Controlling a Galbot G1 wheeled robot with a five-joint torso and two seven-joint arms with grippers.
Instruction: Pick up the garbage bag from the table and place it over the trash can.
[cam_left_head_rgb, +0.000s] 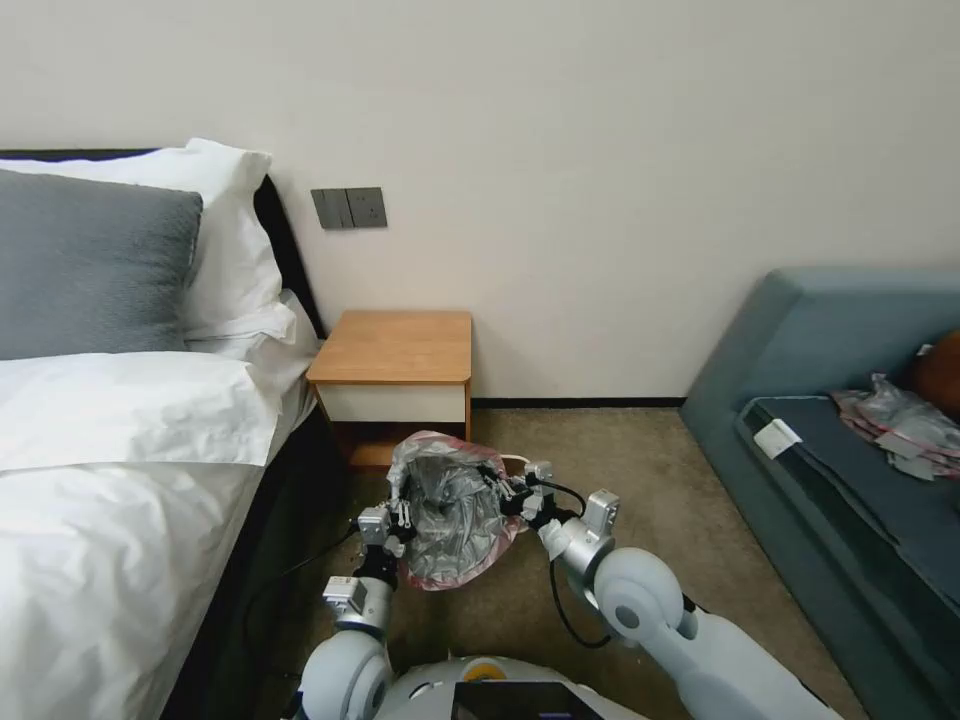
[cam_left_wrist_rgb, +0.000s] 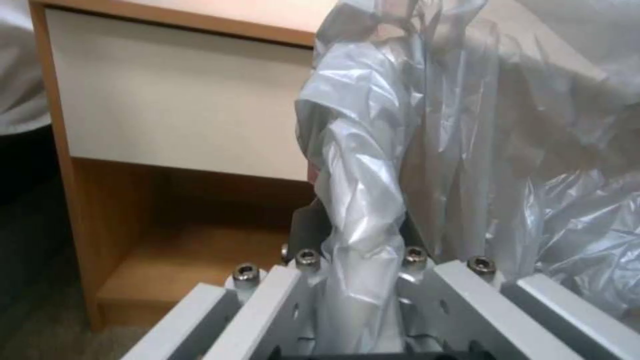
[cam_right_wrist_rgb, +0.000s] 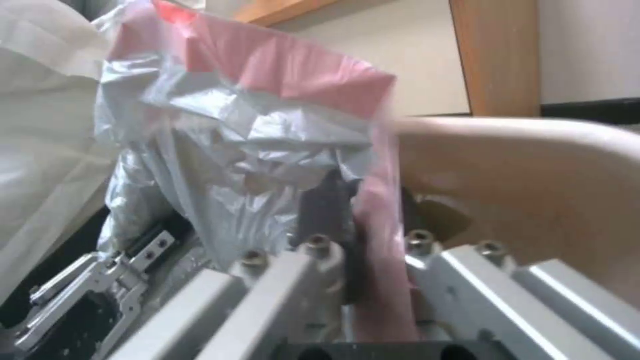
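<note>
The garbage bag (cam_left_head_rgb: 450, 515), grey crinkly plastic with a pink rim, hangs spread open between my two grippers, low in front of the table (cam_left_head_rgb: 395, 345). My left gripper (cam_left_head_rgb: 395, 520) is shut on the bag's left edge; in the left wrist view the plastic (cam_left_wrist_rgb: 360, 165) runs between its fingers. My right gripper (cam_left_head_rgb: 515, 495) is shut on the pink rim (cam_right_wrist_rgb: 377, 225) on the right side. The trash can's cream rim (cam_right_wrist_rgb: 520, 145) lies just beyond the right gripper, under the bag's mouth. In the head view the bag covers most of the can.
A bed (cam_left_head_rgb: 120, 470) with white sheets runs along the left, close to my left arm. A blue-grey sofa (cam_left_head_rgb: 830, 400) on the right carries a heap of similar bags (cam_left_head_rgb: 900, 420). Carpet lies between them.
</note>
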